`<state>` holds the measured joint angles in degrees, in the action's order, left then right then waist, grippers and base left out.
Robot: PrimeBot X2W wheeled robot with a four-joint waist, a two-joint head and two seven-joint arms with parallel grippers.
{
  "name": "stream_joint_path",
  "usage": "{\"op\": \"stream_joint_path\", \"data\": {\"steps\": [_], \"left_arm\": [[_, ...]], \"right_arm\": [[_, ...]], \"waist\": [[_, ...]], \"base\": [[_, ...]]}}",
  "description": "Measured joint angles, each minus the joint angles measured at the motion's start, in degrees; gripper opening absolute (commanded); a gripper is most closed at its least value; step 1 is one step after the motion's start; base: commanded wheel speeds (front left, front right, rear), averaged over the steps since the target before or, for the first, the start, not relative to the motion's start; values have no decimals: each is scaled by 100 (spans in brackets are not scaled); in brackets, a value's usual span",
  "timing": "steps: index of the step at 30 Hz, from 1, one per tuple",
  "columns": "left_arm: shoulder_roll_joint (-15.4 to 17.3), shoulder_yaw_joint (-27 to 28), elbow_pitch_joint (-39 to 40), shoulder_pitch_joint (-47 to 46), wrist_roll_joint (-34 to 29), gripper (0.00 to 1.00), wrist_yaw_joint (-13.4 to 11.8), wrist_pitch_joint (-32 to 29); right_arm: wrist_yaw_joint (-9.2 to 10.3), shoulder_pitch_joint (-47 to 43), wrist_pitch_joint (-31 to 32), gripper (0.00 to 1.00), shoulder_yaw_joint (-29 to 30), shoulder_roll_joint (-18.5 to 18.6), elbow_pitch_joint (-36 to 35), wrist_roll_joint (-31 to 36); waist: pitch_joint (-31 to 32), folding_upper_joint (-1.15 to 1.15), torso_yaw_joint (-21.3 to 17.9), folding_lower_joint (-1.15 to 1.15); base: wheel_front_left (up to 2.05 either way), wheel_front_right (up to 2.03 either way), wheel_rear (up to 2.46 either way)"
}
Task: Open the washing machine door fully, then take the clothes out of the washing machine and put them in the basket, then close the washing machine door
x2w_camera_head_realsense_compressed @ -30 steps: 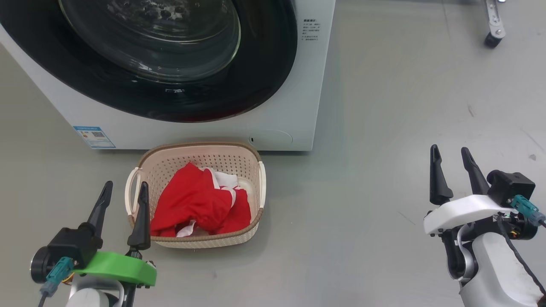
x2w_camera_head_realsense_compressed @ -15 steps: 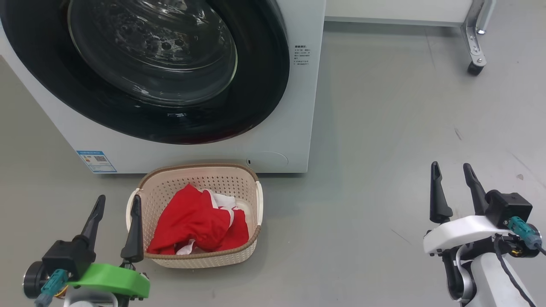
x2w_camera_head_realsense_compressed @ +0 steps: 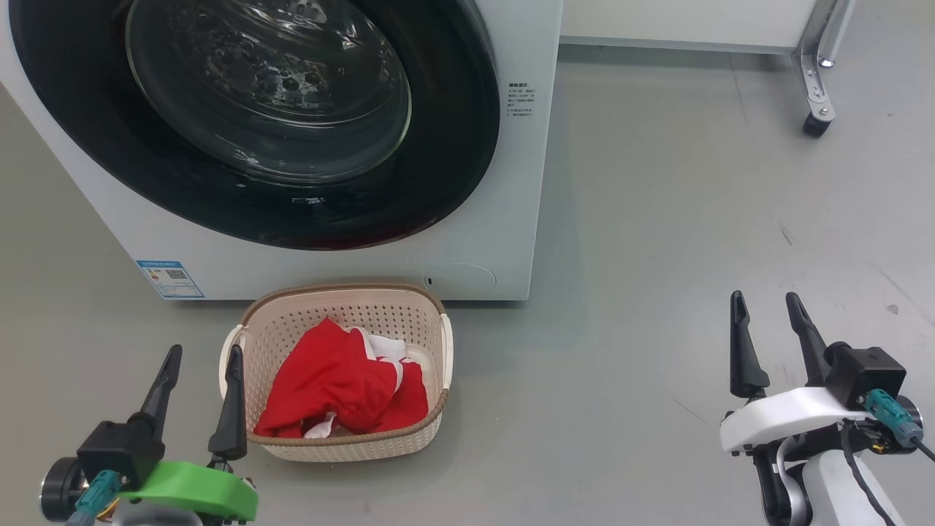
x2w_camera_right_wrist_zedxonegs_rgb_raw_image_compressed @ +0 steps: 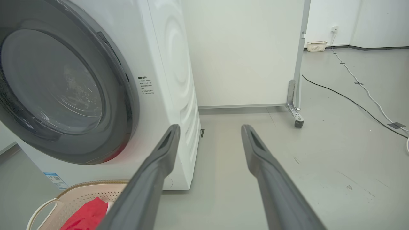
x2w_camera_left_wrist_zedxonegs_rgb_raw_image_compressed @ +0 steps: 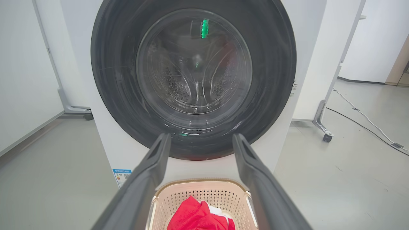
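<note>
Just smooth grey floor (x2w_camera_head_realsense_compressed: 657, 219) here, lightly scuffed, with a dark mark (x2w_camera_head_realsense_compressed: 785, 234) or two off to the right. Parked straight on it: the washing machine (x2w_camera_head_realsense_compressed: 522, 183), and just in front of its base, the basket (x2w_camera_head_realsense_compressed: 343, 289). Further back on the right, a caster (x2w_camera_head_realsense_compressed: 813, 126) under a metal leg of a white panel. Also a dark cable (x2w_camera_right_wrist_zedxonegs_rgb_raw_image_compressed: 345, 97) snaking across, a patch of tape (x2w_camera_right_wrist_zedxonegs_rgb_raw_image_compressed: 396, 125) on the floor, and a small cream container (x2w_camera_right_wrist_zedxonegs_rgb_raw_image_compressed: 316, 46) way off by the far wall.
</note>
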<state>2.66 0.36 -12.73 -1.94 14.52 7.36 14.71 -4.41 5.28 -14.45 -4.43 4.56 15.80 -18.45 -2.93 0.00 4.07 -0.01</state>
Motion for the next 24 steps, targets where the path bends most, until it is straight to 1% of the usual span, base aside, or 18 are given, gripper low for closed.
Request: {"op": "stream_joint_path", "data": {"steps": [1, 2, 8, 12, 19, 24], "left_arm": [[0, -18, 1, 2, 0, 100, 0, 0], [-1, -46, 1, 6, 1, 0, 0, 0], [-105, -69, -315, 130, 7, 0, 0, -2], [-132, -68, -337, 166, 132, 0, 0, -53], [-132, -30, -354, 163, 633, 0, 0, -214], [-132, -16, -360, 161, 1173, 0, 0, -314]], "right_arm": [[-2, -3, 0, 100, 3, -15, -8, 3], [-3, -3, 0, 0, 7, -31, -25, 4], [-3, -207, 4, 0, -2, -148, 258, -1], [-4, -230, 64, 0, 47, -160, 308, -107], [-7, -217, 277, 0, 226, -174, 380, -653], [-22, -216, 408, 0, 260, -179, 389, -1091]], "waist": [[-1, 0, 1, 0], [-3, 0, 1, 0], [-5, 0, 1, 0], [1, 0, -7, 0], [27, 0, -43, 0], [42, 0, -65, 0]], "base": [[0, 0, 0], [0, 0, 0], [0, 0, 0], [0, 0, 0], [0, 0, 0], [0, 0, 0]]}}
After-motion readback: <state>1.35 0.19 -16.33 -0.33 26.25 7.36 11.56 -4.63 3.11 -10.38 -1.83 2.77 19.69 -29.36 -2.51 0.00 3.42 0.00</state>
